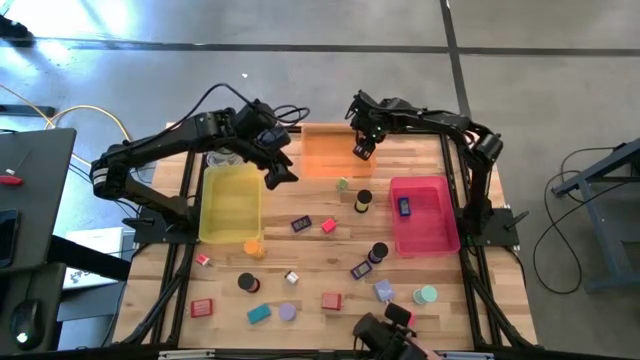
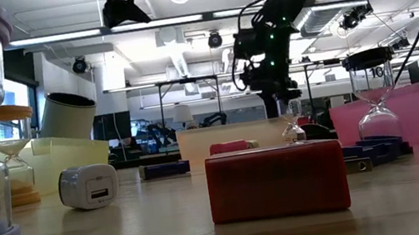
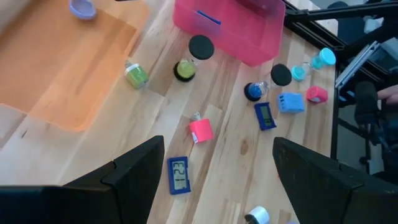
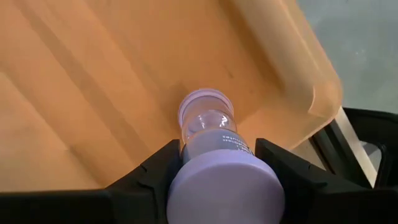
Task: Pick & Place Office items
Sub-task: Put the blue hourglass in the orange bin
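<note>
My right gripper (image 1: 362, 150) hangs over the right part of the orange tray (image 1: 322, 152), shut on a lavender hourglass (image 4: 208, 134). My left gripper (image 1: 280, 172) stands open and high beside the yellow tray (image 1: 232, 200), with nothing between its fingers (image 3: 134, 168). Loose office items lie on the wooden table. They include a black-capped hourglass (image 1: 362, 200), a green one (image 1: 343, 184), a red block (image 1: 329, 226) and a dark-blue timer (image 1: 301, 224). My right gripper pinches the lavender hourglass between its two fingers, just below its upper cap (image 4: 224, 186). The fingers come from above, pointing steeply down. The hourglass hangs below them, nearly upright. Its lower cap (image 4: 204, 102) is close over the orange tray's floor; whether it touches, I cannot tell.
The pink tray (image 1: 425, 215) at the right holds a dark-blue timer (image 1: 404, 207). More blocks and hourglasses are scattered toward the near edge, among them a red block (image 2: 277, 181) and a white cube (image 2: 90, 185). Bare wood lies between the trays.
</note>
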You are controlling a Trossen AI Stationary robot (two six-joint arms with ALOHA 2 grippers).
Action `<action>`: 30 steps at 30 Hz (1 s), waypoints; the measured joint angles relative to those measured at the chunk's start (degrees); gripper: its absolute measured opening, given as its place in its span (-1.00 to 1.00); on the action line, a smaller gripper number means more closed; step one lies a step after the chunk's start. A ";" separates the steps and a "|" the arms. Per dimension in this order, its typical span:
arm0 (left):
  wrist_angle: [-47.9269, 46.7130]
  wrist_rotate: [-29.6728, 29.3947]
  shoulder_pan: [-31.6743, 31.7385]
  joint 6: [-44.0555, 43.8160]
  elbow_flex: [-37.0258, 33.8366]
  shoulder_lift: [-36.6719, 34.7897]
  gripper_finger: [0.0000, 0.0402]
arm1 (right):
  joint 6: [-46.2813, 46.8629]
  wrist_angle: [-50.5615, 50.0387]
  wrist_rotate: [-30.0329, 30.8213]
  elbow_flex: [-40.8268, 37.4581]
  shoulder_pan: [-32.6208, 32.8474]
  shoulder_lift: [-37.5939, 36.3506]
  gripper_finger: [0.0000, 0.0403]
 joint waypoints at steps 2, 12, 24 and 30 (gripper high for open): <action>-0.01 -0.02 0.26 0.36 0.00 0.00 0.46 | -0.06 -0.06 0.34 0.02 -0.02 0.07 -0.12; -1.53 0.24 0.21 1.98 0.00 0.00 0.46 | -0.42 -0.84 0.30 0.02 0.02 0.07 -0.07; -1.49 0.22 0.21 2.52 0.00 0.00 0.46 | -2.84 2.95 1.11 0.00 0.29 0.24 0.27; -1.99 1.05 0.21 2.48 0.00 0.00 0.46 | -2.91 4.29 8.31 -0.02 1.50 -0.32 0.28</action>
